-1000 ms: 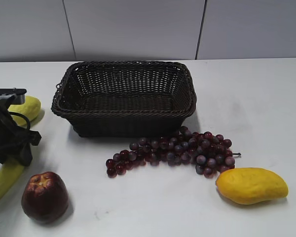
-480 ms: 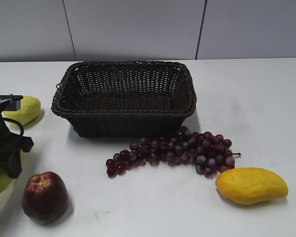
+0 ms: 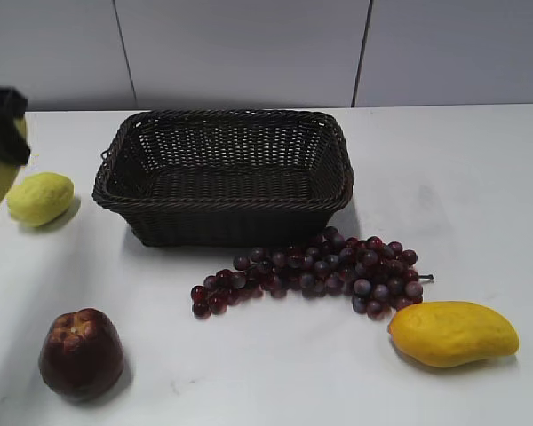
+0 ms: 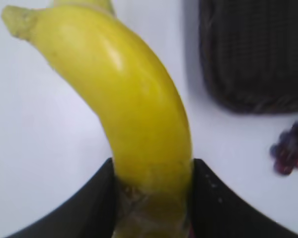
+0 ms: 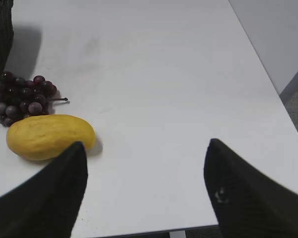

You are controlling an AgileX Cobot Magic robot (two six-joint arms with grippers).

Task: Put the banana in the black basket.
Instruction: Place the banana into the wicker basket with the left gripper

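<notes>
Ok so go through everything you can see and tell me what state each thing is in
banana: held off the table in the left gripper
black basket: upright, empty
lemon: lying on the table
apple: on the table
grapes: lying before the basket
mango: lying on the table
right gripper: open, empty

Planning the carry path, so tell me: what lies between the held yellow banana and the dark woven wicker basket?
Only bare white table separates the banana and basket, per the left wrist view.
</notes>
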